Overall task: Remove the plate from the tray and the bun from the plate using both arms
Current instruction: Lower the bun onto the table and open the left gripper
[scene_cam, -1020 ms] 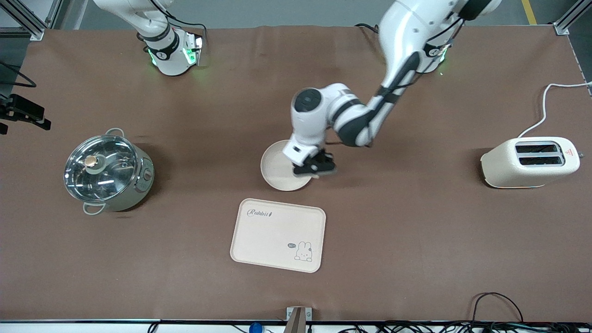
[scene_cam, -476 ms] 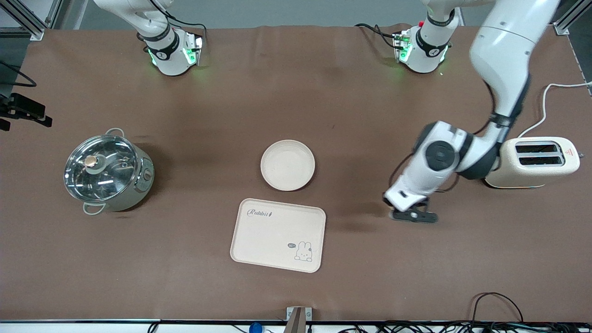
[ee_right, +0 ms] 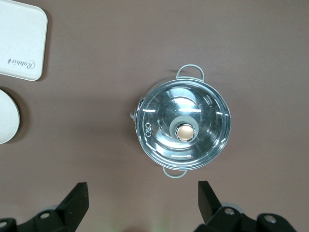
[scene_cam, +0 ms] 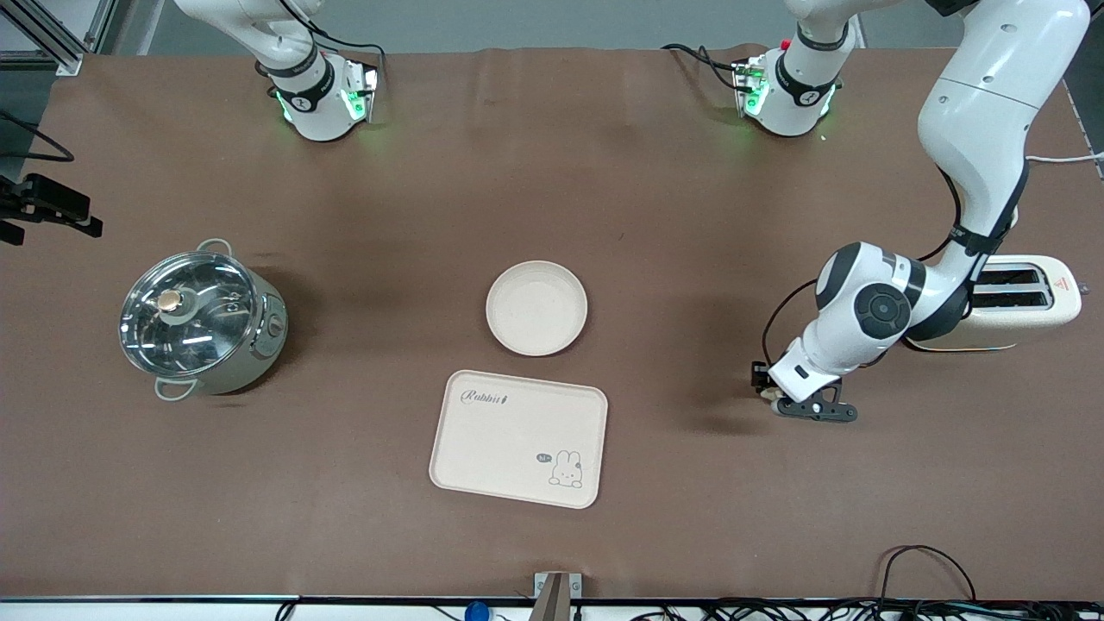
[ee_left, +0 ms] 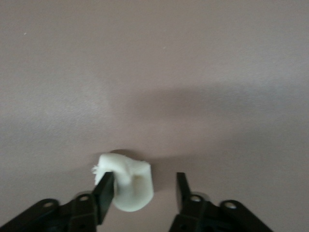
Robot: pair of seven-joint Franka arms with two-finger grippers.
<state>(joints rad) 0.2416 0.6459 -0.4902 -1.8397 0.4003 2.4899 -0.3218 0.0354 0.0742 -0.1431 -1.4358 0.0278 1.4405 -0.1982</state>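
Since half a second ago the left arm has drawn in nearer the toaster (scene_cam: 1031,304), its white forearm now covering part of the slots, and the left gripper (scene_cam: 806,407) has sunk low to the brown table (scene_cam: 690,216) toward the left arm's end. Plate (scene_cam: 536,308) and tray (scene_cam: 518,438) lie as before.

Left gripper: fingers (ee_left: 105,191) parted, one against the bun (ee_left: 126,181), the other clear of it with a gap. Bun sits between them on the table top, loose, not clamped. It is a pale cream-white lump, soft-edged and blocky, with a torn crumb at one corner.

Right gripper (ee_right: 142,200): held high above the pot (ee_right: 182,125), fingers spread wide, nothing in them. The right arm waits.

Plate is round, shallow, matte cream with a raised rim, bare inside, standing on the table just farther from the front camera than the tray, apart from it. Tray is flat and rectangular with rounded corners, a rabbit drawing and script on it.

Pot is steel with a glass lid, brass-coloured knob and loop handles, at the right arm's end. Toaster is cream, two-slot, with a white cord trailing off.
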